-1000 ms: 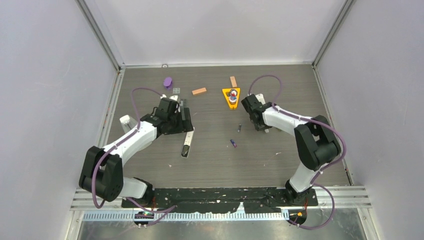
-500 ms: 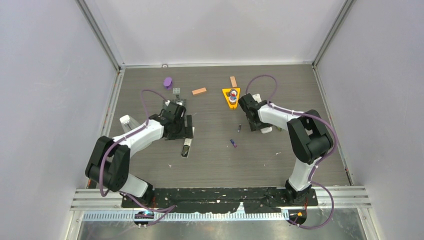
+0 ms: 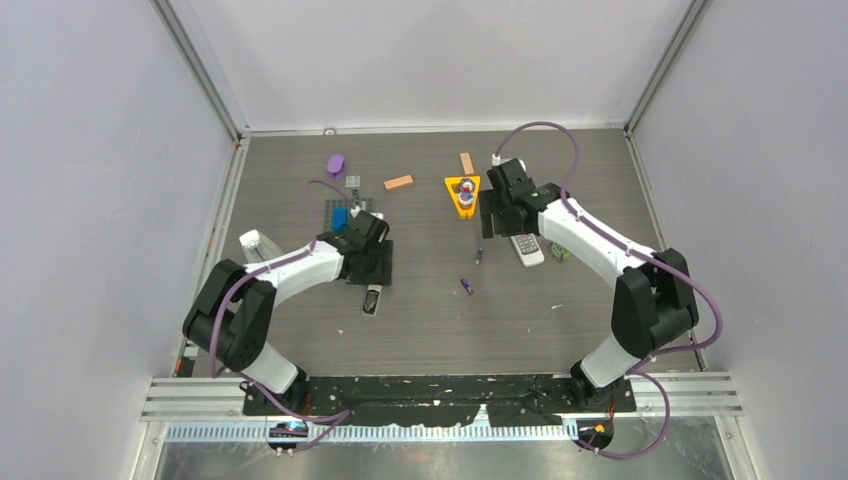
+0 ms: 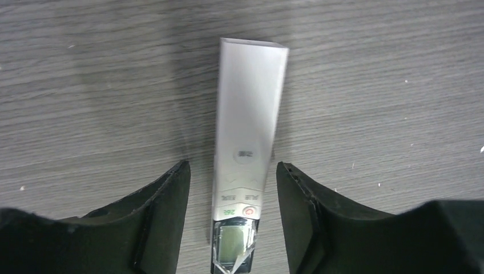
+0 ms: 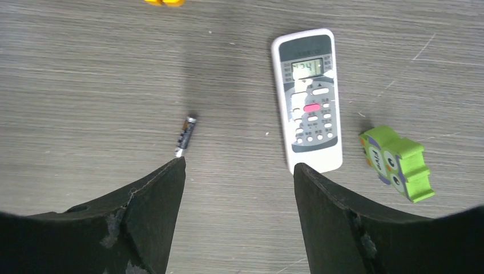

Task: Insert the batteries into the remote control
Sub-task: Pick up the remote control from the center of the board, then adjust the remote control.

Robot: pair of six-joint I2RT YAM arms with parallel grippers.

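Left hand [image 4: 231,166]: jaws apart, set astride the display end of the slim remote [image 4: 248,142], with a gap showing on each side, so nothing is gripped. Right hand [image 5: 240,165]: jaws apart and empty, held above the surface [image 3: 430,330]. A dark battery [image 5: 185,137] lies just ahead of its left finger and a white remote [image 5: 307,100] ahead of its right finger, with a green owl block [image 5: 396,162] beside that remote. A blue-purple battery [image 3: 466,286] lies loose in mid-surface, nearer the arm bases than the dark one and apart from both remotes. Both remotes lie button side up, so no battery bay is visible; which of the two is to be loaded cannot be told.

Assessment: the batteries are rigid, light and smooth-walled. They are likely to roll or squirt out of a careless pinch, and their thinness leaves little to hold. Each should be taken across the middle of its barrel, jaws square to its long axis, leaving the ends free for seating. The slim remote is stiff, light plastic with a glazed display. It is best held by its long edges around mid-length, off the display, and it will probably need turning over. Its narrow body may slide on the wood-grain surface when pushed.
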